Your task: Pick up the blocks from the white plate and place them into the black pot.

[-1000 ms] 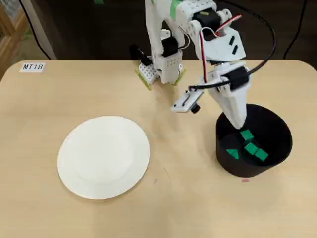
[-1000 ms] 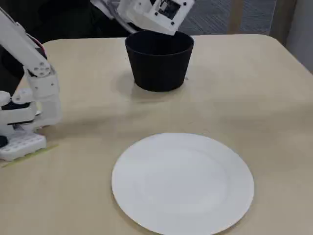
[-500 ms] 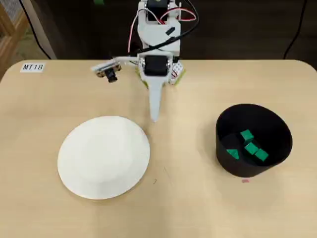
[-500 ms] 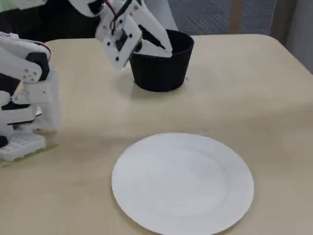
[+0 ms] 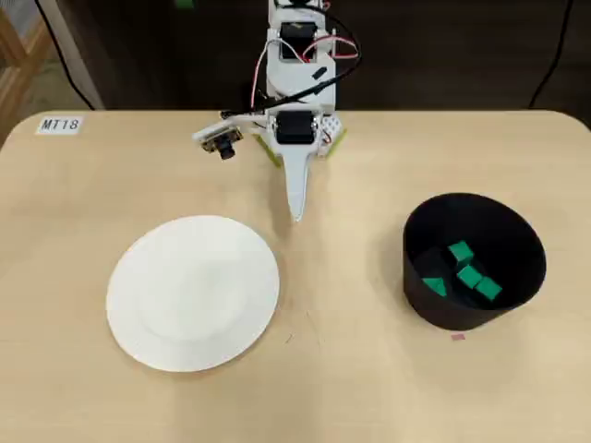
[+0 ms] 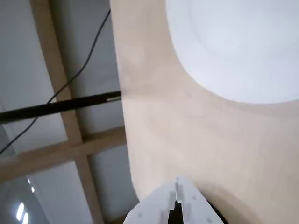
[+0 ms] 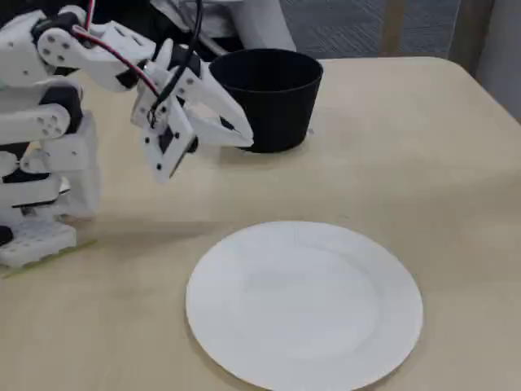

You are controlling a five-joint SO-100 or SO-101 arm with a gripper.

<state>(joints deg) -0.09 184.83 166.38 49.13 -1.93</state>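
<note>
The white plate (image 5: 193, 292) (image 7: 304, 305) (image 6: 238, 44) lies bare on the table. Several green blocks (image 5: 466, 274) rest on the bottom of the black pot (image 5: 473, 260) (image 7: 267, 98) at the right in the overhead view. My gripper (image 5: 295, 214) (image 7: 247, 139) (image 6: 177, 188) is shut and holds nothing. It hangs above the table between plate and pot, close to the arm's base, pointing toward the table's middle.
The arm's base (image 5: 295, 138) (image 7: 37, 232) stands at the table's far edge in the overhead view. A label "MT18" (image 5: 61, 124) sits at the far left corner. A small pink mark (image 5: 457, 337) lies just in front of the pot.
The arm swung from over the pot to the table's middle a second ago. In the last half second the gripper shifted slightly right and drew back toward the base.
</note>
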